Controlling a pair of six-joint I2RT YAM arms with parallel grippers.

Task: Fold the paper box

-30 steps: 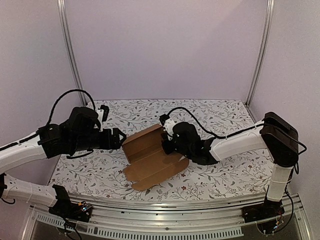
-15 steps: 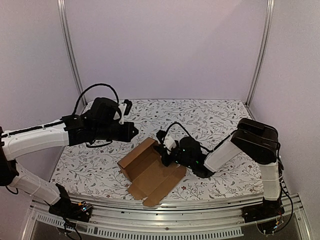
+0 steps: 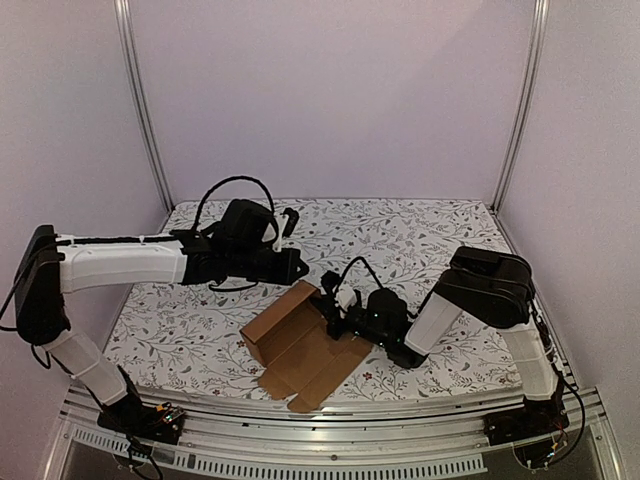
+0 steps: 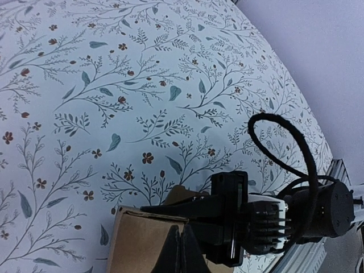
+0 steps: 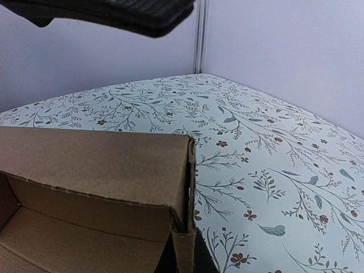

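— Where's the box (image 3: 300,340)?
— Middle of the table (image 3: 190,320), near the front, half folded. The right end effector (image 3: 328,304) pinches its raised wall.
— And the left end effector (image 3: 300,268)?
— Clenched on nothing, hovering just behind it.

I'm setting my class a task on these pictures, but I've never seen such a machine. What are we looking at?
These are two robot arms bolted at a table's near edge. One picture looks down from above and behind them; the other two come from a camera on each wrist. On the flowered tablecloth lies a brown paper box, partly folded. The right arm's fingers pinch one upright wall of it. The left arm's fingers are shut, holding nothing, poised near the box's far edge.
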